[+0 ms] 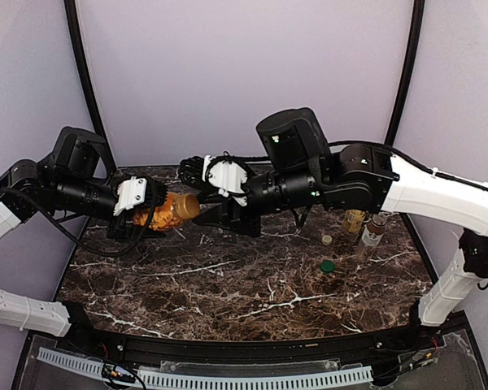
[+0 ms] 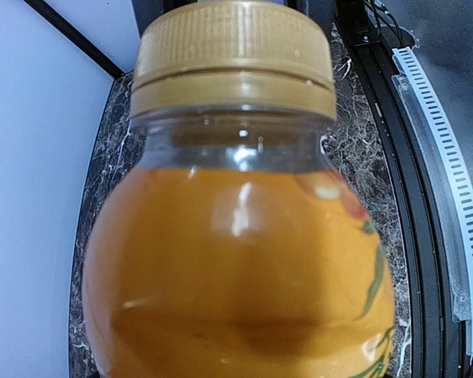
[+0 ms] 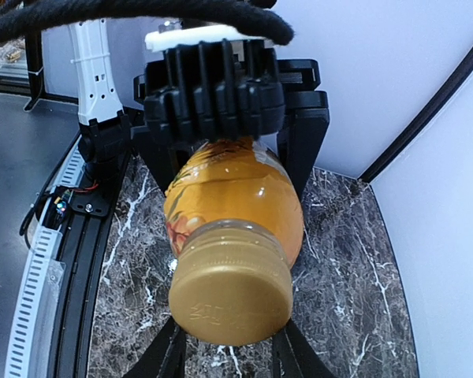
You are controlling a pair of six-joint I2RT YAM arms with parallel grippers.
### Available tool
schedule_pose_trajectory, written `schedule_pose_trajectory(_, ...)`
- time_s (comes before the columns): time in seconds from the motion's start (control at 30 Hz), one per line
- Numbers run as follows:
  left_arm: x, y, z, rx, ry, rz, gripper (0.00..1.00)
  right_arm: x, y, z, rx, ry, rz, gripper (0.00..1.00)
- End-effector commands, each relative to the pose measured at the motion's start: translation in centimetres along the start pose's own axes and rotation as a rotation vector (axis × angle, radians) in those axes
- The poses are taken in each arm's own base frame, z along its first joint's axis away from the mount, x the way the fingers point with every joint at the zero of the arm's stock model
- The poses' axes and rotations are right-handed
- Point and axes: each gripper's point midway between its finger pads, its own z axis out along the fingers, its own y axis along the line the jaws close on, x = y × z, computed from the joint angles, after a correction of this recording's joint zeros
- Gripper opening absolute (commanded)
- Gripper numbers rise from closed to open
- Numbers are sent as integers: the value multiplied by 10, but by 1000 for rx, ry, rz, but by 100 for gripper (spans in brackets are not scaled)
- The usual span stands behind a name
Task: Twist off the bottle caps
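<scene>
My left gripper (image 1: 156, 213) is shut on the short orange bottle (image 1: 167, 210) and holds it on its side above the table, neck pointing right. The gold-orange cap (image 1: 188, 205) is on the bottle. In the left wrist view the bottle (image 2: 236, 276) and cap (image 2: 235, 59) fill the frame and hide the fingers. My right gripper (image 1: 206, 213) is shut on the cap. In the right wrist view the cap (image 3: 231, 291) lies over the fingers (image 3: 162, 356) and hides their tips. The left gripper's black fingers (image 3: 303, 150) clamp the bottle (image 3: 236, 193).
At the right, partly under the right arm, stand the yellow-green tea bottle (image 1: 354, 219) and the small clear bottle (image 1: 372, 234), both uncapped. The cream-white cap (image 1: 327, 240) and the dark green cap (image 1: 328, 266) lie loose on the marble table (image 1: 228, 292).
</scene>
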Motion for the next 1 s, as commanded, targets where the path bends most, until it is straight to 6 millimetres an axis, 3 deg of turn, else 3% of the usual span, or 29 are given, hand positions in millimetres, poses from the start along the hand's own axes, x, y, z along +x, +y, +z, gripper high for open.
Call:
schedule_pose_trajectory(0.0, -24, -7, 1, 58, -113, -12, 20, -19, -21, 5, 123, -56, -66, 0)
schedule_pose_trajectory(0.07, -23, -6, 2, 47, -112, -15, 20, -18, -25, 4, 143, -62, -34, 2)
schedule_pose_trajectory(0.1, -21, -3, 3, 33, -103, -18, 20, -18, -29, 3, 169, -59, -8, 9)
schedule_pose_trajectory(0.17, -17, 6, 5, -26, -85, -18, 20, -21, -35, -1, 192, -76, 68, 28)
schedule_pose_trajectory(0.23, -9, 23, 5, -132, -51, -8, 21, -25, -43, -7, 210, -123, 192, 57)
schedule_pose_trajectory(0.3, -1, 48, 3, -277, -6, 14, 21, -33, -54, -16, 214, -191, 350, 74)
schedule_pose_trajectory(0.37, 4, 71, -3, -419, 33, 55, 21, -37, -69, -25, 221, -260, 552, 85)
schedule_pose_trajectory(0.47, 1, 98, -13, -571, 52, 111, 21, -29, -82, -28, 170, -339, 848, 89)
schedule_pose_trajectory(0.57, 1, 110, -20, -656, 80, 152, 21, -18, -94, -29, 151, -384, 1034, 85)
schedule_pose_trajectory(0.97, 8, 118, -16, -773, 156, 307, 21, -32, -109, -16, 96, -438, 1108, 86)
